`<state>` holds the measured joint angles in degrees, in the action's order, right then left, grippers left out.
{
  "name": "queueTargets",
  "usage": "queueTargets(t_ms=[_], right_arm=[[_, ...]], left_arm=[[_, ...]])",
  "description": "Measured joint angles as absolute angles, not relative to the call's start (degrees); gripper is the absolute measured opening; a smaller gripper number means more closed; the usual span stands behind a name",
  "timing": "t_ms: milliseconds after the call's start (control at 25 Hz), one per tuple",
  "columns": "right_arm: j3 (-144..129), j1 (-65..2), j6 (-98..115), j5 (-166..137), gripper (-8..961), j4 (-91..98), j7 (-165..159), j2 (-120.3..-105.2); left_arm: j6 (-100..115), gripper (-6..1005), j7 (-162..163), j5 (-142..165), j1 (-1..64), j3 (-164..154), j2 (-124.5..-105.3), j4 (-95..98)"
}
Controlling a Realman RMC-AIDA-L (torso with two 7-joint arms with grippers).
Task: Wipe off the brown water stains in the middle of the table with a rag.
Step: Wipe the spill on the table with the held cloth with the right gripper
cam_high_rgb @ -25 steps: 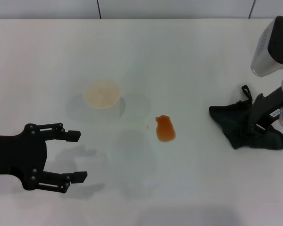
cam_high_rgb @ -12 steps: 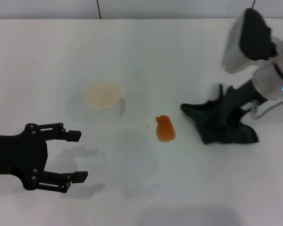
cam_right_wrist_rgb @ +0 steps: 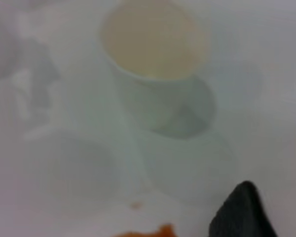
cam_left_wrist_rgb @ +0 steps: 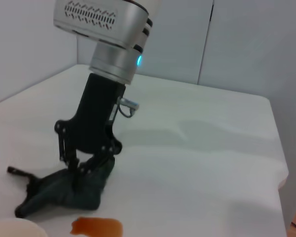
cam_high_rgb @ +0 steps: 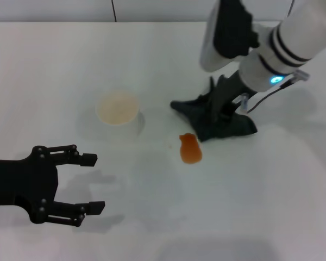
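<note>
The brown water stain (cam_high_rgb: 190, 148) is a small orange-brown blob on the white table (cam_high_rgb: 54, 65). It also shows in the left wrist view (cam_left_wrist_rgb: 97, 226) and at the edge of the right wrist view (cam_right_wrist_rgb: 148, 231). The dark green-black rag (cam_high_rgb: 214, 119) is just behind and to the right of the stain, close to it. My right gripper (cam_high_rgb: 220, 111) is shut on the rag and holds it just over the table; the left wrist view shows this (cam_left_wrist_rgb: 84, 173). My left gripper (cam_high_rgb: 92, 183) is open and empty at the front left.
A white paper cup (cam_high_rgb: 118, 111) with cream inside stands left of the stain, also in the right wrist view (cam_right_wrist_rgb: 155, 54). The table's far edge meets a wall at the back.
My right gripper has carried the rag leftward across the table, from the far right to just beside the stain. The left gripper has shifted only slightly.
</note>
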<state>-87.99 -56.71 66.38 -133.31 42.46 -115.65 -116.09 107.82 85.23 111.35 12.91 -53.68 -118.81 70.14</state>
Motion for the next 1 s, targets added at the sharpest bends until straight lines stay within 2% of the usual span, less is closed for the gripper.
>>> queueTargets(t_ms=[360,720,1000], right_arm=[[-101.6,-58.0,68.9,-123.4,88,43.0,-115.4,-116.19],[-104.9,-54.5,75.3,-120.0,87,50.2,-115.3,-116.19],[-102.4,-54.4,67.2,-125.0,87,47.1,-114.3,-115.66]], left_arm=[[107.8,888,85.4,111.3,13.1,-53.8,-118.83,70.1],[107.5,888,85.6,111.3,13.6,-53.7,-118.82,70.1],[107.5,888,85.6,111.4,13.7,-53.6,-118.84,70.1]])
